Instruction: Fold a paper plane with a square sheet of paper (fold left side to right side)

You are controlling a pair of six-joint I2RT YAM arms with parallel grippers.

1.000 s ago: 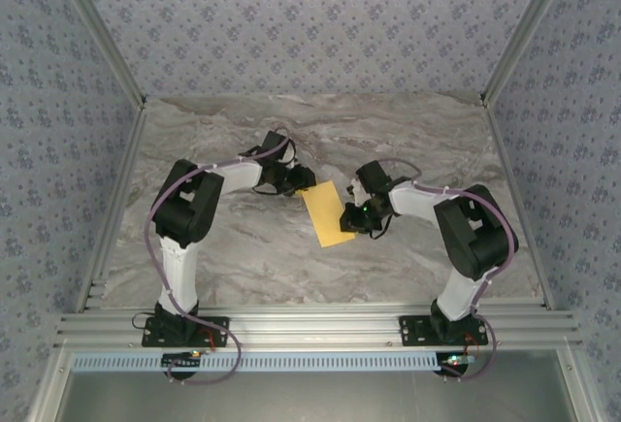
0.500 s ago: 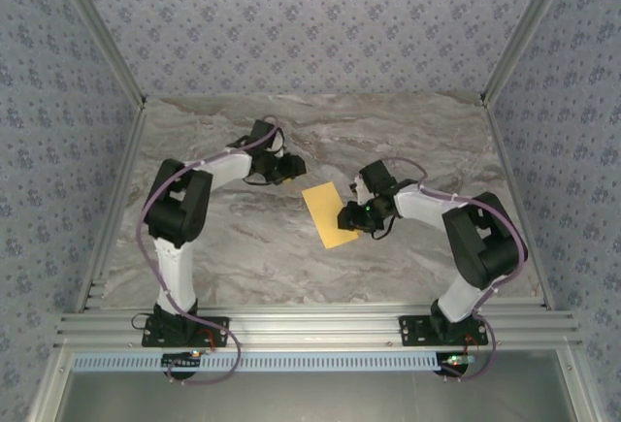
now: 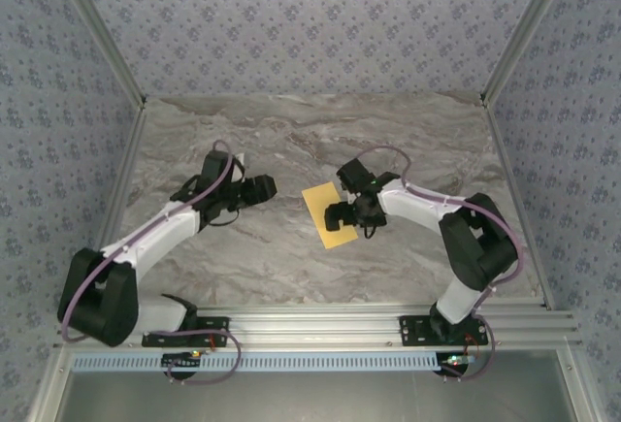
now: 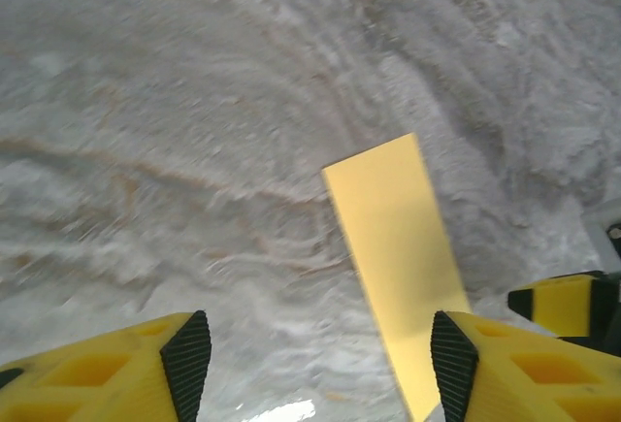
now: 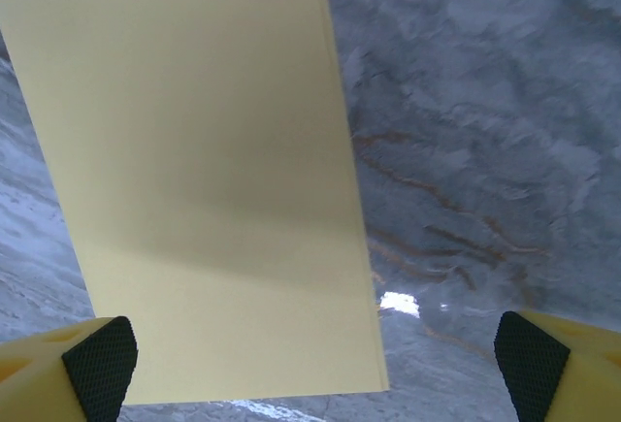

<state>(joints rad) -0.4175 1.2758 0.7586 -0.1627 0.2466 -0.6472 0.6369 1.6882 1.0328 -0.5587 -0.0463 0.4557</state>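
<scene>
Jaws on both arms stand apart and empty: the right jaws, the nearer pair, hover over the folded sheet of paper (image 3: 315,201), flat on the counter (image 3: 291,141) with its long axis running away from the bases, the left jaws well to its left

Moving up with the left gripper (image 3: 260,187), jaws parted. Angled inward with the right gripper (image 3: 342,216), jaws spread wide.

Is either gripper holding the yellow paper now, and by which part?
Nothing is held. The sheet lies flat on the table; the right gripper stands open over it, the left gripper open and apart from it.
</scene>
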